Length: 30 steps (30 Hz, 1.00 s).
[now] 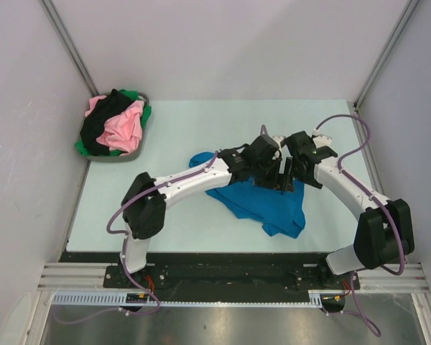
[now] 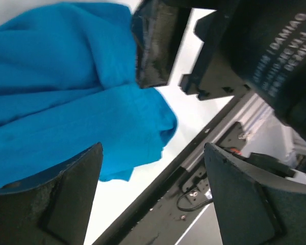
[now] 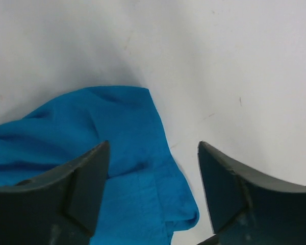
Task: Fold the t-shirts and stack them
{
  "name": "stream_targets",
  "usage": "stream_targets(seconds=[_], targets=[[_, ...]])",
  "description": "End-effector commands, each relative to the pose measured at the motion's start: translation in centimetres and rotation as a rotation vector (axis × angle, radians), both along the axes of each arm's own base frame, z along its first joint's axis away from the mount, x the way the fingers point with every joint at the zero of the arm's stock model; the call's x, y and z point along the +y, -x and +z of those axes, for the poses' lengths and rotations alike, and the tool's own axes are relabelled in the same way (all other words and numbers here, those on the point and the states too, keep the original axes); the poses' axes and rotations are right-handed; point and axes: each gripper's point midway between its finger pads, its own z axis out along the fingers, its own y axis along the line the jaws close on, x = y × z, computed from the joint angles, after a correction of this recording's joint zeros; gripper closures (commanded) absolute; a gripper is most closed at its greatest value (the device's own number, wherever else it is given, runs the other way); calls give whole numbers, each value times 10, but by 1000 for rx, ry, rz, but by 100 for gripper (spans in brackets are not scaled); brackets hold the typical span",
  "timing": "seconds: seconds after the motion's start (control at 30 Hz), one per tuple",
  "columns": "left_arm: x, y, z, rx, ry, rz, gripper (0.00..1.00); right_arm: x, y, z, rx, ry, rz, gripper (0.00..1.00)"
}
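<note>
Blue shirt lies crumpled on the desk, right of ctr and toward the near edge, not folded. One lobe pokes out to the far left from under the arms; the widest part spreads toward the near right.

Other shirts sit bunched in the basket at the desk's far-left corner. Pink shirt is on top, black shirt draped beside it, green shirt showing at the rim.

Both arms reach in & meet over the blue shirt's far part, wrists close together.

L tool: fingers wide apart, nothing btw them. In its wrist view the cloth lies below and to the left, w/ a rounded fold under the gap and bare desk past it. The black rail at the near edge shows lower right.

R tool: also wide, nothing gripped. Below it is a corner of the blue shirt w/ a folded hem; bare desk fills the right half of its view. In the L wrist view one of its fingers hangs at the cloth's upper edge, close to the L tool. Can't tell if any fingertip touches the cloth.
</note>
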Motion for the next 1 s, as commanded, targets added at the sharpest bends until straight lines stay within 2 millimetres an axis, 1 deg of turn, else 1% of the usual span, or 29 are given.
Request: stream_targets(seconds=[0.0,0.03,0.07,0.1,0.13,0.17,0.2,0.23,0.27,0.3,0.37,0.4,0.43,0.47,0.5,0.53,0.57,0.6,0.63,0.67,0.7,0.73,0.77,0.8,0.83,0.87,0.9,0.97], targets=[[15,7,-26,10,-165,-29,15,7,11,-16,-4,-85,-9,33],[17,8,-30,20,-185,-32,15,9,12,-20,-3,-100,-10,34],[17,9,-36,27,-200,-41,15,7,21,-31,25,-110,-15,36],[14,10,-42,29,-214,-57,17,6,23,-33,26,-116,-20,36],[17,13,-49,40,-249,-65,18,5,24,-36,20,-123,-33,36],[17,18,-53,36,-270,-77,19,3,31,-44,45,-140,-36,37],[21,15,-57,14,-307,-60,19,4,33,-43,37,-163,-33,38],[24,17,-59,9,-327,-55,19,11,35,-47,43,-215,-14,38],[27,18,-60,4,-338,-48,19,9,40,-52,57,-225,-12,39],[34,21,-60,9,-342,-35,18,9,43,-52,57,-235,-12,39],[40,17,-55,-16,-334,0,16,11,47,-51,53,-254,0,39],[43,18,-59,-17,-332,6,14,10,50,-52,57,-256,-4,39],[46,17,-50,-23,-309,18,14,11,52,-51,51,-269,1,39],[50,13,-49,-19,-297,40,13,13,53,-51,50,-283,3,39],[54,13,-55,-12,-296,48,13,15,55,-53,51,-295,4,38],[59,10,-48,-10,-271,62,13,20,54,-52,41,-324,13,39],[62,8,-50,3,-263,77,13,21,54,-52,40,-334,13,39],[67,7,-57,9,-258,88,13,24,52,-54,32,-347,16,39],[74,2,-54,13,-247,106,13,27,53,-55,38,-364,25,39],[80,6,-62,37,-252,111,13,29,53,-58,47,-370,24,39],[81,3,-61,39,-234,119,13,31,53,-60,47,-377,26,39],[86,-1,-63,50,-226,135,13,33,55,-63,58,-389,31,41],[92,1,-64,66,-216,138,13,34,56,-66,65,-393,30,41],[92,-1,-62,65,-198,144,13,36,55,-67,60,-399,32,41],[97,-4,-62,66,-194,157,13,36,57,-71,67,-401,31,43],[100,-3,-61,63,-192,160,13,37,57,-73,72,-401,31,45],[102,-4,-59,61,-188,165,13,39,55,-74,69,-408,36,50],[107,-6,-56,57,-184,176,13,40,56,-78,77,-409,36,57]])
